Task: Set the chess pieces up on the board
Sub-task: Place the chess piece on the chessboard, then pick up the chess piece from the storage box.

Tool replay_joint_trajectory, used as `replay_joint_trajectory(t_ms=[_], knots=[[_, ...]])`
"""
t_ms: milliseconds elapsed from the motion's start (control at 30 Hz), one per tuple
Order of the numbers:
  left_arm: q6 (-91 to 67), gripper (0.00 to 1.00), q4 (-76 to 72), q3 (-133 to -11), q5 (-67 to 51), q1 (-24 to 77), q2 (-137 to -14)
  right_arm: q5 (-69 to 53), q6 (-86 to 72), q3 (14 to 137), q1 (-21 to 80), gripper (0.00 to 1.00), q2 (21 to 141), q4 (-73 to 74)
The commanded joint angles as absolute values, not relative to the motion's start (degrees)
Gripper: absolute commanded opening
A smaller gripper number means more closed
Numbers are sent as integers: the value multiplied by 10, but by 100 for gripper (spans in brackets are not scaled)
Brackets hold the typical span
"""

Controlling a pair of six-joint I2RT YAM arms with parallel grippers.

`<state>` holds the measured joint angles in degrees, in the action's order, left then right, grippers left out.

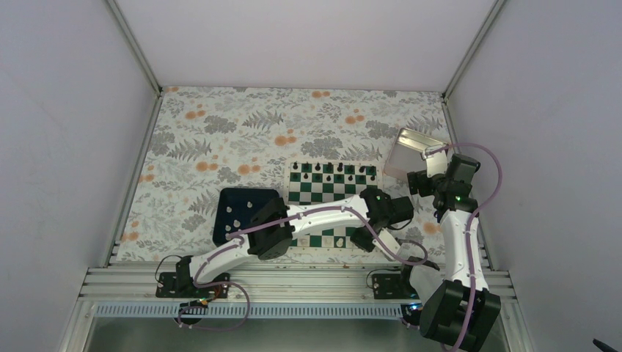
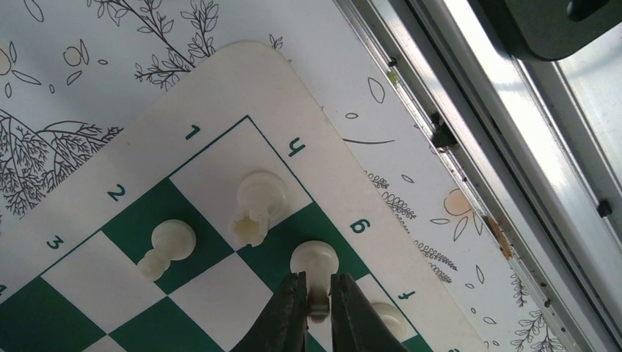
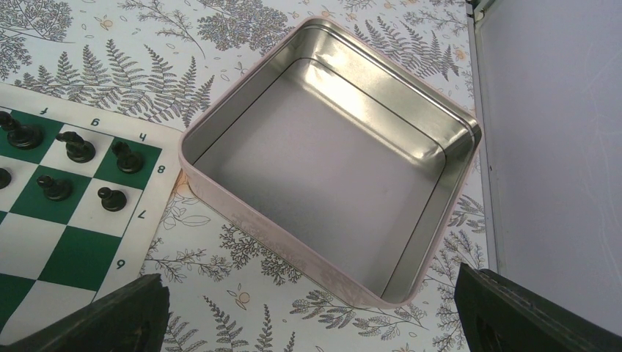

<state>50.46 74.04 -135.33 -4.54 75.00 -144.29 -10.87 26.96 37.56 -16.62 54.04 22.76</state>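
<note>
The green and white board (image 1: pixel 334 192) lies mid-table; its near right corner (image 2: pixel 242 81) fills the left wrist view. My left gripper (image 2: pixel 317 293) is shut on a cream chess piece (image 2: pixel 315 265) standing on the green square by the letter g. A cream rook (image 2: pixel 257 205) stands on the corner square, a cream pawn (image 2: pixel 167 246) to its left, another cream piece (image 2: pixel 389 317) right of my fingers. My right gripper (image 3: pixel 312 312) is open and empty, hovering over the mat by a metal tin (image 3: pixel 330 161).
A dark navy tray (image 1: pixel 238 213) with several cream pieces sits left of the board. Black pieces (image 1: pixel 334 174) line the far rows, also seen in the right wrist view (image 3: pixel 73 150). The tin (image 1: pixel 414 150) stands at the far right. The table's metal rail (image 2: pixel 469 147) runs close by.
</note>
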Motion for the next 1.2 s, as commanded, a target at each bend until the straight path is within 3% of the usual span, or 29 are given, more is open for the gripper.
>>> replay_joint_trajectory(t_ms=[0,133,300,467,567,867,1167], knots=[[513,11,750,-1371,-40,748,-1461,-117,274,381,-172,100,535,227],[507,16,751,-1374,-25,748,-1453,-118,274,381,-172,100,536,227],[504,29,763,-1377,16,745,-1414,-121,274,381,-172,100,537,227],[491,32,777,-1335,65,733,-1330,-121,275,381,-172,100,537,228],[471,33,767,-1231,76,710,-1235,-120,276,381,-172,100,536,228],[462,36,662,-840,62,486,-933,-124,278,382,-172,100,541,229],[495,35,591,-571,2,324,-782,-126,278,384,-171,100,549,233]])
